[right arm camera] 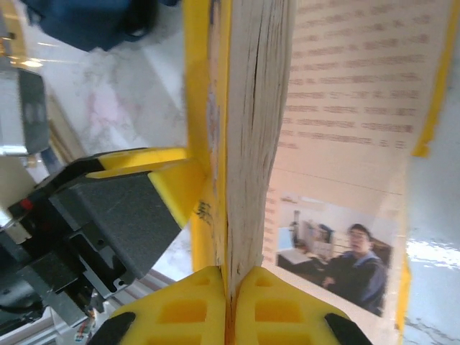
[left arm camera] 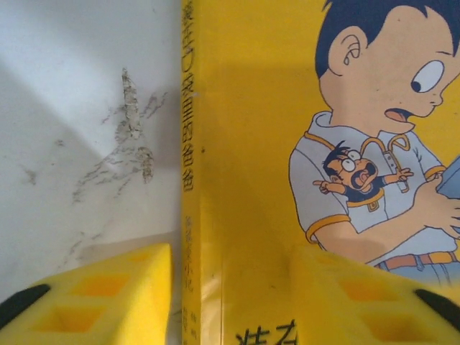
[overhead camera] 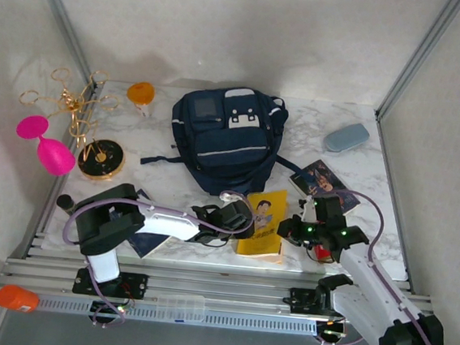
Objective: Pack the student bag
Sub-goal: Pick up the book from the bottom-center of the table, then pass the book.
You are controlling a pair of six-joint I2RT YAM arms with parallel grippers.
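Note:
The student bag [overhead camera: 225,135], a navy backpack with white trim, lies at the table's middle back, its corner [right arm camera: 86,21] visible in the right wrist view. A yellow comic book [overhead camera: 263,223] lies in front of it. My left gripper [overhead camera: 234,215] is at the book's left edge. Its jaws [left arm camera: 233,287] are open and straddle the spine [left arm camera: 198,180], one finger [left arm camera: 108,295] over the marble, the other over the cover. My right gripper [overhead camera: 294,228] is shut on the book's page edge [right arm camera: 251,144], fingers [right arm camera: 194,309] pinched together, and the back flap is folded open.
A dark-covered book [overhead camera: 324,184] and a grey-blue case [overhead camera: 346,137] lie at the right. At the left stand a gold stand [overhead camera: 73,104], a pink object [overhead camera: 41,142], a black-and-gold disc [overhead camera: 101,160] and an orange cup [overhead camera: 140,94]. Metal rails [overhead camera: 202,288] line the near edge.

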